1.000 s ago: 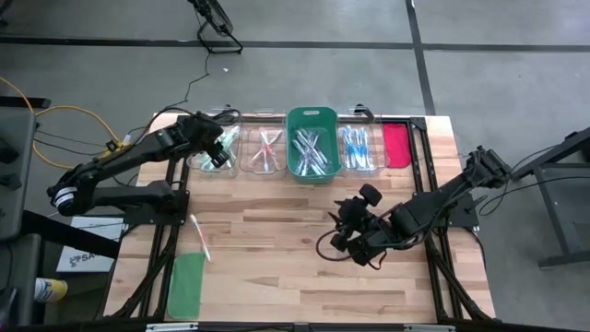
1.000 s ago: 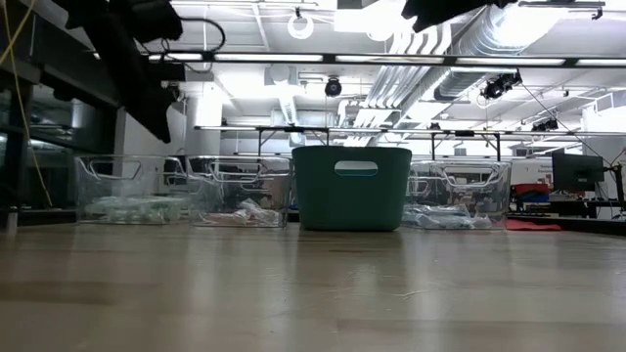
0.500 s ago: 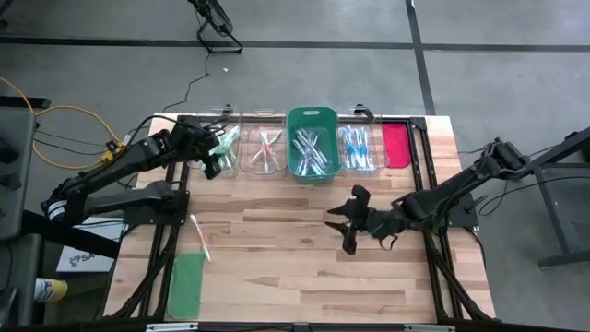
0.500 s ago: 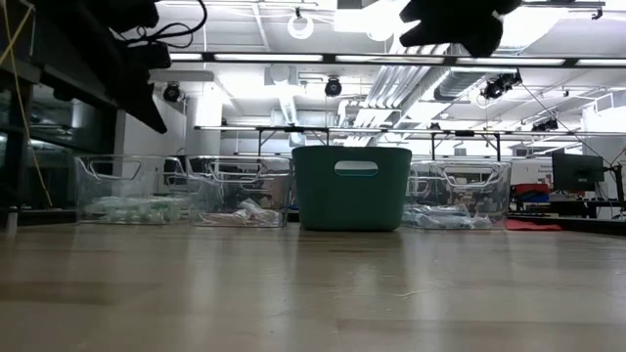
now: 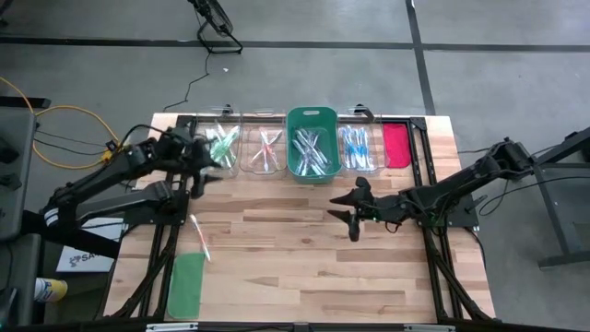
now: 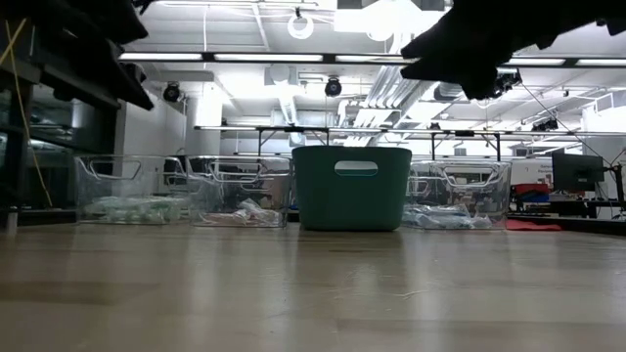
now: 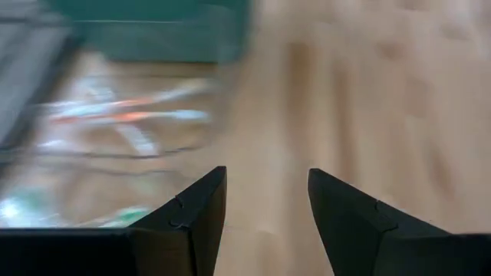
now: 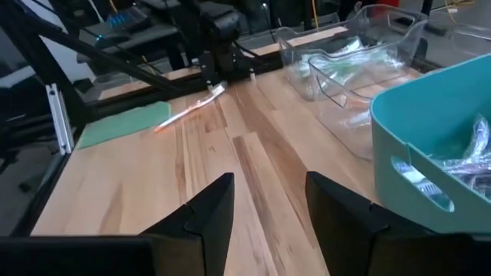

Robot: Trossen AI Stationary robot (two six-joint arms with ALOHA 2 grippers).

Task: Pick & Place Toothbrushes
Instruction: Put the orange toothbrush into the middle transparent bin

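Several toothbrushes lie in the teal bin point(image 5: 312, 143) and in three clear bins point(image 5: 221, 148), point(image 5: 265, 150), point(image 5: 358, 148) along the far edge. One loose toothbrush point(image 5: 200, 238) point(image 8: 188, 111) lies flat on the table near its left side. My left gripper point(image 5: 196, 171) point(image 7: 266, 207) hovers open just near of the leftmost clear bin, with nothing between its fingers. My right gripper point(image 5: 353, 210) point(image 8: 268, 207) hangs open and holding nothing above the table's middle, near of the teal bin, pointing toward the left side.
A flat green lid point(image 5: 187, 284) lies at the near left corner, just near of the loose toothbrush. A flat red-pink lid point(image 5: 396, 145) lies at the far right. Bare wood point(image 5: 277, 267) spans the table's middle and near half.
My left gripper has drawn back from above the leftmost clear bin toward the table's left and near edges, turning as it went. My right gripper has sunk, shifted slightly toward the far edge and tipped up closer to level as its arm straightened. Both stay open.
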